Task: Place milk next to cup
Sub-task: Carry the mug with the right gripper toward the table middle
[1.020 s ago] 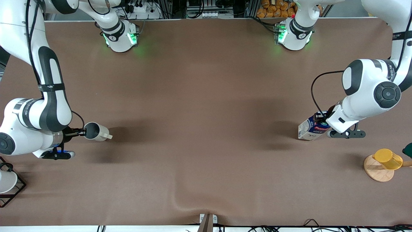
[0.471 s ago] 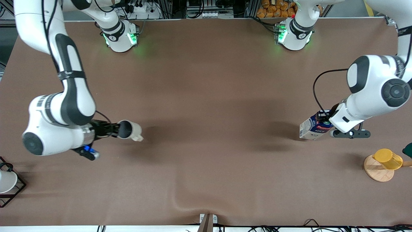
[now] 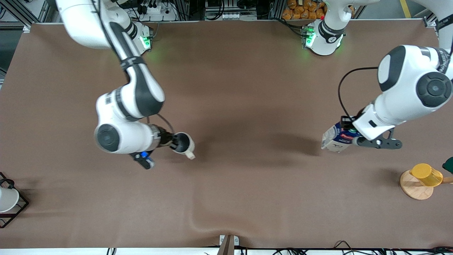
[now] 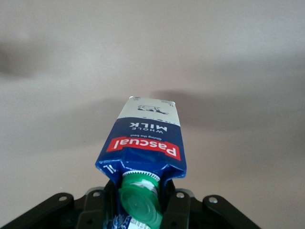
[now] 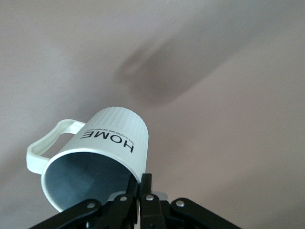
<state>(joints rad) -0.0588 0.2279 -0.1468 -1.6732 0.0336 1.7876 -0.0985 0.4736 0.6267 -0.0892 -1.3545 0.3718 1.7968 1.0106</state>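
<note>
Over the brown surface (image 3: 240,88), toward the left arm's end, the left pincer (image 3: 348,132) is clamped on the milk (image 3: 336,137) at its gabled top. In the front view the carton hangs tilted, its base swung toward the middle of the surface, with a dark shadow lying beside it. In the left wrist view the milk (image 4: 145,145) points away from the camera: the green cap (image 4: 139,201) sits nearest the lens, then the red band lettered "Pascual", then the blue panel reading "WHOLE MILK", then the white base end. The left pincer (image 4: 138,210) shows as black fingers at either side of the cap.

Toward the right arm's end, the right pincer (image 3: 171,140) is clamped on the rim of the cup (image 3: 184,144), one finger inside the grey interior and one outside. The cup is held tipped, its mouth turned toward the wrist and its handle pointing toward the front camera. In the right wrist view the cup (image 5: 102,152) shows ribbed white walls, the word "HOME" and a looped handle, with the right pincer (image 5: 143,195) closed on the rim. The cup is held clear of the surface.

Milk and cup are well apart. A yellow cup (image 3: 426,174) on a round wooden base (image 3: 416,189) stands nearer the front camera than the milk. A white cup (image 3: 7,199) in a black wire frame (image 3: 19,209) sits at the right arm's end.
</note>
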